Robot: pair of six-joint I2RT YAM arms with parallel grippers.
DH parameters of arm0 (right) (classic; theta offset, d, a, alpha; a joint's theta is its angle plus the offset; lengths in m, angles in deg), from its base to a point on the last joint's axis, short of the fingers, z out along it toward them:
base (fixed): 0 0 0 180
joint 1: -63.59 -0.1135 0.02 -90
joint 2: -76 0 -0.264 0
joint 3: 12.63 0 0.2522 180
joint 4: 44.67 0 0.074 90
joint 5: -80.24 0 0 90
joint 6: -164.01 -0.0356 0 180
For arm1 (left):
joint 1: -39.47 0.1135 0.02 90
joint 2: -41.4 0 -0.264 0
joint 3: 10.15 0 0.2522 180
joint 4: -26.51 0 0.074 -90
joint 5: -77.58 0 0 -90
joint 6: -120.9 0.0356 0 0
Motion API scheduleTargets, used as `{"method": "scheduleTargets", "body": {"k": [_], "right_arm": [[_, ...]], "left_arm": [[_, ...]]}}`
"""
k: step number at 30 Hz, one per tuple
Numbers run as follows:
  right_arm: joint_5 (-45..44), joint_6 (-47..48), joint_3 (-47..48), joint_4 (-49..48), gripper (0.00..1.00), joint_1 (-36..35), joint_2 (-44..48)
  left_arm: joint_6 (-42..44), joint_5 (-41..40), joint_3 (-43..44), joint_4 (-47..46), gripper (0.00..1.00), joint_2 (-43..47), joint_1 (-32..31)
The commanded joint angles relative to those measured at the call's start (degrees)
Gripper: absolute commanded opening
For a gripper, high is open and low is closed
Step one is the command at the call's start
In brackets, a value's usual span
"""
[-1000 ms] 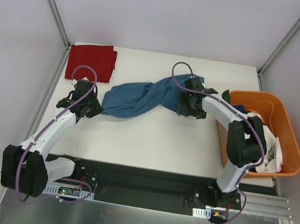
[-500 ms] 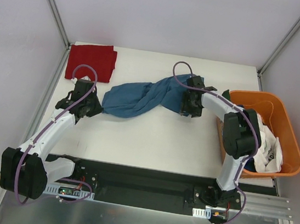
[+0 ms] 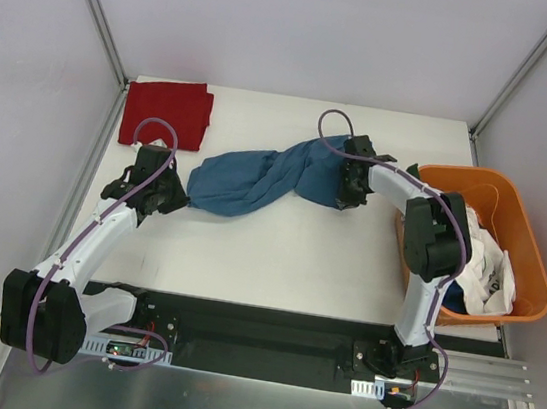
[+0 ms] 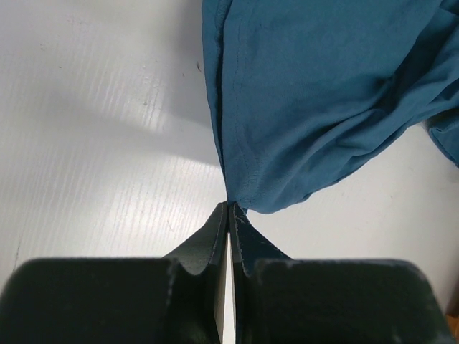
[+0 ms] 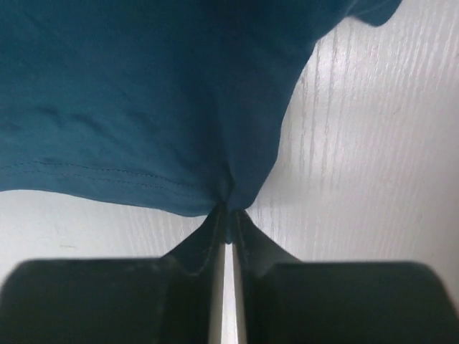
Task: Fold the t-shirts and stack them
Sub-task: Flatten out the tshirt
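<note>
My left end effector (image 4: 229, 215) is pinched tight, its two dark fingers (image 4: 204, 240) pressed together on the stitched hem corner of the soft teal-blue cotton t-shirt (image 3: 257, 177). My right end effector (image 5: 228, 218) is clamped just as closely on the opposite end of the same shirt, with a small fold of hem caught between its tips (no gap shows between the fingers in either wrist view).

Between my two grips the teal-blue shirt lies bunched into a long, loose band across the middle of the white counter (image 3: 287, 252). It runs from low on my left up towards the far right. The cloth is wrinkled and gathered rather than spread flat, and from the overhead view it appears to rest on the counter along most of its length.

The deep red cotton t-shirt (image 3: 166, 113) sits folded into a neat rectangle at the far left corner of the counter, only a small gap from the teal one.

The orange plastic basket (image 3: 522, 232) stands at the right edge of the counter, beside my right arm. A crumpled white t-shirt (image 3: 491, 279) lies in it, with some darker cloth underneath (I cannot tell which garment that is).
</note>
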Motion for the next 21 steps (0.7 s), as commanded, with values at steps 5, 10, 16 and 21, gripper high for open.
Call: {"method": "scheduleTargets", "body": {"k": [5,10,16,21], "right_arm": [[2.45,2.11,0.31,-1.66,0.01,0.42,11.49],[-0.01,3.87,1.97,0.0,0.01,0.42,28.16],[-5.99,5.18,12.75,2.47,0.01,0.51,42.17],[-5.55,8.44,21.73,0.71,0.01,0.51,52.81]], "left_arm": [[0.34,2.02,3.69,-1.12,0.0,2.71,0.64],[0.52,-0.7,10.63,-0.95,0.0,6.4,0.64],[2.1,-7.03,22.84,-0.68,0.0,14.13,0.64],[5.69,-13.96,35.56,-0.51,0.0,20.02,0.64]]}}
